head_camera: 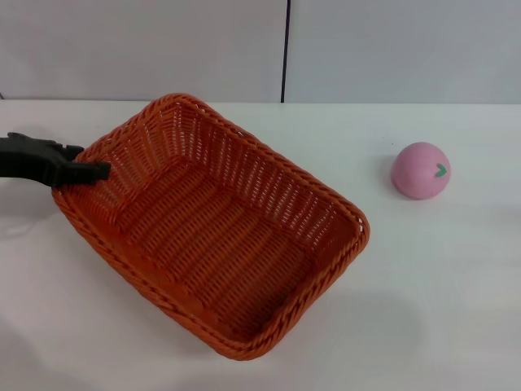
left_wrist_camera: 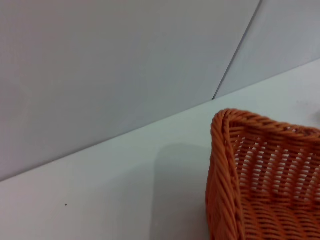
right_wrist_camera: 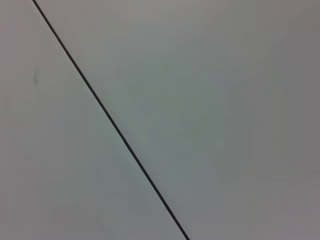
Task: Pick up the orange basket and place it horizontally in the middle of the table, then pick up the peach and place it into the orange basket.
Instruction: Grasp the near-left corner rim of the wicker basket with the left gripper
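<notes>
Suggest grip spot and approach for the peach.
Take the peach across its widest middle, coming straight down from above. It's a bare ball sitting alone on the table, well apart from the orange basket, so nothing blocks a top approach; the right hand isn't in view.

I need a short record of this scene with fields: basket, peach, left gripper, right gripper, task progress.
basket: orange basket on the table, lying diagonally, empty
peach: peach on the table to the basket's right, apart from it
left gripper: left gripper at the basket's left rim
right gripper: not in view
task progress: basket not yet horizontal; peach not yet in basket
</notes>
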